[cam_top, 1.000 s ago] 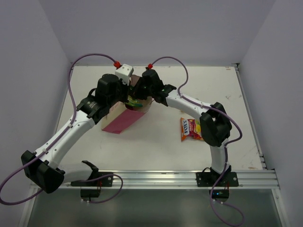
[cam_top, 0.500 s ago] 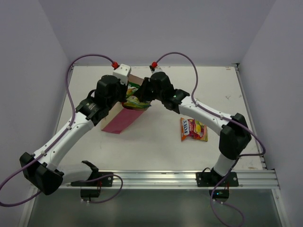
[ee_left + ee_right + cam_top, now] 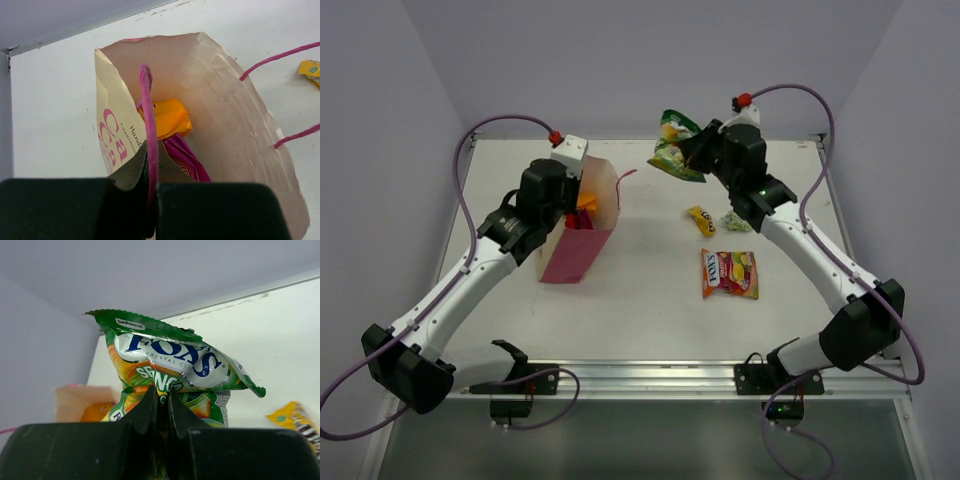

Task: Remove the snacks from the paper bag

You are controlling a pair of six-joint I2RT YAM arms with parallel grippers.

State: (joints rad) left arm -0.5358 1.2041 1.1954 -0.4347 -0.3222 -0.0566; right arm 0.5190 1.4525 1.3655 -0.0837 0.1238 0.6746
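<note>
Right gripper (image 3: 162,407): jaws closed tight on the middle of the green packet (image 3: 172,357); the packet is held in the air over the far part of the table (image 3: 650,320), clear of the surface.
Left gripper (image 3: 152,200): jaws closed on the near wall of the bag (image 3: 235,125), with one cord handle (image 3: 148,125) pinched between them.
Snack count: six visible; one held, two in the bag, three on the table.
Green packet: one; glossy and crinkled, green with a white panel printed "FOX'S" in blue, orange and yellow artwork below, serrated top edge.
Bag: one; pink outside, tan inside, pink lettering on the near wall; it sits on the left half of the table with its mouth open, well apart from the green packet.
Handles: two, thin pink cord; the second (image 3: 280,56) hangs outside the far wall.
Orange packet (image 3: 170,117): one; inside the bag, against the near wall.
Magenta packet (image 3: 185,160): one; inside the bag, touching the orange packet and partly hidden by the bag wall.
Yellow candy pack (image 3: 701,220): one; flat on the table, below the raised green packet in the top view.
Green candy pack (image 3: 737,221): one; flat on the table, near the yellow candy pack and partly under the right arm.
Red-yellow packet (image 3: 728,274): one; flat on the table, nearer the arm bases than both candy packs, apart from them.
Table: white, walled at the back and both sides.
</note>
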